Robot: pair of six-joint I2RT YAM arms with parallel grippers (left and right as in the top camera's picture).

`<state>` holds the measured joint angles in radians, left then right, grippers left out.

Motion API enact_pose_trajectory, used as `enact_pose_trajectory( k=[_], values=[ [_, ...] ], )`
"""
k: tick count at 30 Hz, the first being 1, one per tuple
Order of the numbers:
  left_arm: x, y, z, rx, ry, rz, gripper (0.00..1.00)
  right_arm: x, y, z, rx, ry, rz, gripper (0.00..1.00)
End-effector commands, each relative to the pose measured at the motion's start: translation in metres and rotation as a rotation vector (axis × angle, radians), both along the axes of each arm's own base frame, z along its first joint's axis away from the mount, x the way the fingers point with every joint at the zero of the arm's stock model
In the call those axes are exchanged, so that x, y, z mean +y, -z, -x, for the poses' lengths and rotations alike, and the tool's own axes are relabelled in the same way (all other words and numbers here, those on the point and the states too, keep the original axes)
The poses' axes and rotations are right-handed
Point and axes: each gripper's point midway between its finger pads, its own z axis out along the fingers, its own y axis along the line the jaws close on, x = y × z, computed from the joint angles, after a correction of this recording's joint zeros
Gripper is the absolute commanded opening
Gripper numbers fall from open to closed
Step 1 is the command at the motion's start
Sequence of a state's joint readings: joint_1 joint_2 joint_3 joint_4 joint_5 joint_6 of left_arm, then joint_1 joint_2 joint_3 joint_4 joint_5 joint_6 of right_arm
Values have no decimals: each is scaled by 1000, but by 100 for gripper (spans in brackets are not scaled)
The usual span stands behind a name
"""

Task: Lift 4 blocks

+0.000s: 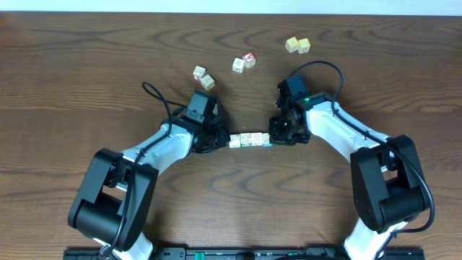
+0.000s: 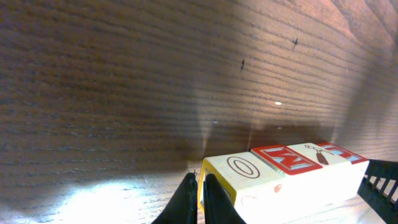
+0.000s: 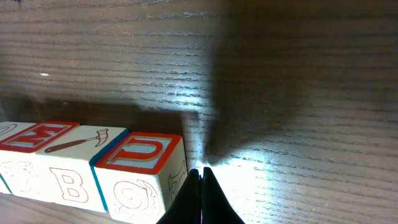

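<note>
Wooden blocks [image 1: 250,139] in row, between left tool [image 1: 225,139], right tool [image 1: 273,138]

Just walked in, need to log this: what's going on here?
Two robot arms are squeezing a row of four blocks between them: the left end effector, shut, presses one end and the right end effector, also shut, presses the other. Whether the row has left the table is unclear. Six other cubes lie loose farther back.
</note>
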<state>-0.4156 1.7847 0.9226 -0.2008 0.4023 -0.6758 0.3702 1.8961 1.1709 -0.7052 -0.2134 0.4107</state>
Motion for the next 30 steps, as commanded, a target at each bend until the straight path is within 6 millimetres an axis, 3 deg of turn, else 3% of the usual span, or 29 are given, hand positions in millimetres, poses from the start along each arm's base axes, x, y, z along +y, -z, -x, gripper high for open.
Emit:
enact_pose_trajectory(
  k=[1, 21, 30],
  values=[
    [-5, 5, 5, 10, 27, 0, 7, 3, -2, 1, 2, 6, -11, 1],
    [-15, 0, 4, -13, 49, 29, 7, 7, -3, 1, 8, 20, -37, 1],
    [-18, 0, 6, -11, 64, 30, 7, 18, -8, -3, 5, 16, -116, 1]
  ],
)
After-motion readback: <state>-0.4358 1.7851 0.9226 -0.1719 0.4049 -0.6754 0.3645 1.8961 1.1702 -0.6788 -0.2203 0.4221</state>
